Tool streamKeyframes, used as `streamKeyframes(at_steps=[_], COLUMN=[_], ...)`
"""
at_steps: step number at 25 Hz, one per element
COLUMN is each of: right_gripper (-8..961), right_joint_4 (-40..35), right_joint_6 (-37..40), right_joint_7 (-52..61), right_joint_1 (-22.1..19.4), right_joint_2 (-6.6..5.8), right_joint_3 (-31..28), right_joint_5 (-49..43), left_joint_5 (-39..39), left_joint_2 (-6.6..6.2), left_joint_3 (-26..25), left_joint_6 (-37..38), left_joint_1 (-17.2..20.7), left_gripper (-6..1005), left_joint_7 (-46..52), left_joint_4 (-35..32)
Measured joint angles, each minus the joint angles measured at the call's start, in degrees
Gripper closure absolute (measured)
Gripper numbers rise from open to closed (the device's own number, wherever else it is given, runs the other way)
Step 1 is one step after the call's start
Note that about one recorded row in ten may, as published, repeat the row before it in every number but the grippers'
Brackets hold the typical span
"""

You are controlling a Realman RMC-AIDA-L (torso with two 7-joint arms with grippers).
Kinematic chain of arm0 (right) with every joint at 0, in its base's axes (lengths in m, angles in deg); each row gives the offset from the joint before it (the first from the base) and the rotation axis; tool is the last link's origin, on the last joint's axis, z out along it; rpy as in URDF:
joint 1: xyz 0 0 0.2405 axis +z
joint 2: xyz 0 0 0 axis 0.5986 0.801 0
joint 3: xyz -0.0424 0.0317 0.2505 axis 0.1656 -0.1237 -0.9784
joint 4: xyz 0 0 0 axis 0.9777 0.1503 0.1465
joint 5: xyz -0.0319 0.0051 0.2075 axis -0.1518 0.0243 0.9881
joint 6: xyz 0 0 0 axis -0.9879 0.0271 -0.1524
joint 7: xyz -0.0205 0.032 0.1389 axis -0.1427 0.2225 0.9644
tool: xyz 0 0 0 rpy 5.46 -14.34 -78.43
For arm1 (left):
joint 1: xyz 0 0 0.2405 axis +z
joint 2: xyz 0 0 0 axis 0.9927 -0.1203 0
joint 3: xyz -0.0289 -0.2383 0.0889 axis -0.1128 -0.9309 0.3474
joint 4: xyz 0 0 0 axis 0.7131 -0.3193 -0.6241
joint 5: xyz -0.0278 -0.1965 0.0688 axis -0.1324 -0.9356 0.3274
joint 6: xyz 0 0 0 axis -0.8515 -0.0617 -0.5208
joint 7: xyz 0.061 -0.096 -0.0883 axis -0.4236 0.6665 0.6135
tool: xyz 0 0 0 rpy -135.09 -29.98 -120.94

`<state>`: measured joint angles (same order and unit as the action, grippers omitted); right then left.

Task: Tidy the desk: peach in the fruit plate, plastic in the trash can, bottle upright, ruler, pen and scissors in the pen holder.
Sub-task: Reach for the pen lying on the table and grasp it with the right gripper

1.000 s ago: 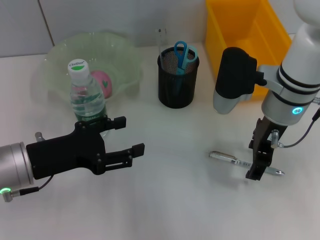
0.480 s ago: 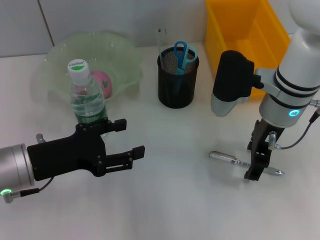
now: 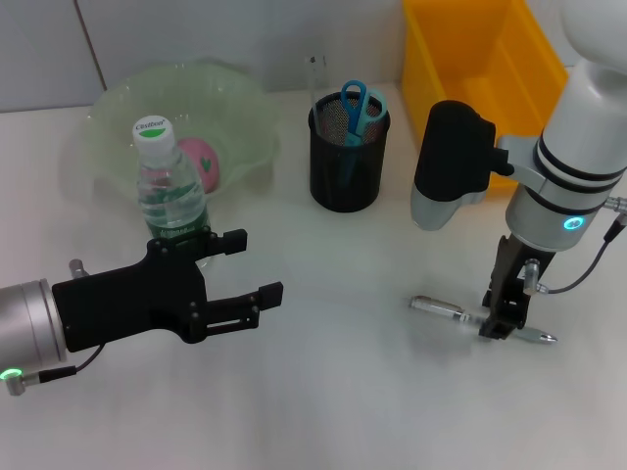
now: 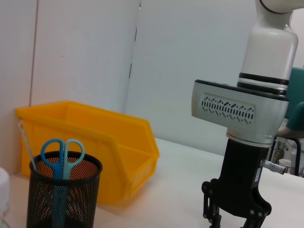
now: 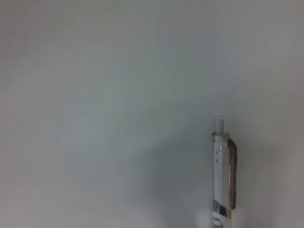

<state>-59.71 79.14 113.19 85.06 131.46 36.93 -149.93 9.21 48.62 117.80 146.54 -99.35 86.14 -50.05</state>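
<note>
A white desk (image 3: 343,392) lies beneath a tiled wall (image 3: 196,39).

Blue-handled scissors (image 3: 357,101), black mesh pen holder (image 3: 348,157), yellow bin (image 3: 480,59)

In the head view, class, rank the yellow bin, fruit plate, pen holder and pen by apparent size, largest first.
1. Fruit plate and yellow bin: too alike to separate, and the bin is cropped.
2. Pen holder.
3. Pen, thin, on the table.

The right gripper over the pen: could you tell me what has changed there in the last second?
The right gripper has lowered slightly onto the pen, its fingers now straddling it on the table. The pen has not moved. The left gripper, bottle and pen holder stayed put.
</note>
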Motion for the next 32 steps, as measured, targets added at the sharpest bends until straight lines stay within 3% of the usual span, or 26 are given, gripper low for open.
streamKeyframes(at_steps=[6,11,32], right_gripper=[488,709,716], right_joint_4=[0.0,0.0,0.6], right_joint_6=[-0.3,-0.4,-1.1], right_joint_7=[0.2,0.5,1.0], right_joint_1=[-0.2,-0.2,-0.6], right_joint_2=[0.00,0.00,0.09], right_joint_3=[0.6,1.1,2.9], right_joint_5=[0.0,0.0,0.8], left_joint_5=[-0.1,-0.1,-0.1], left_joint_2=[0.01,0.00,-0.09], left_joint_3=[-0.1,-0.1,0.0], left_joint_6=[0.0,0.0,0.2], left_joint_1=[0.1,0.1,0.5], left_gripper=[172,172,172], left_joint_7=[0.0,0.0,0.0], left_joint_4=[0.0,0.0,0.0])
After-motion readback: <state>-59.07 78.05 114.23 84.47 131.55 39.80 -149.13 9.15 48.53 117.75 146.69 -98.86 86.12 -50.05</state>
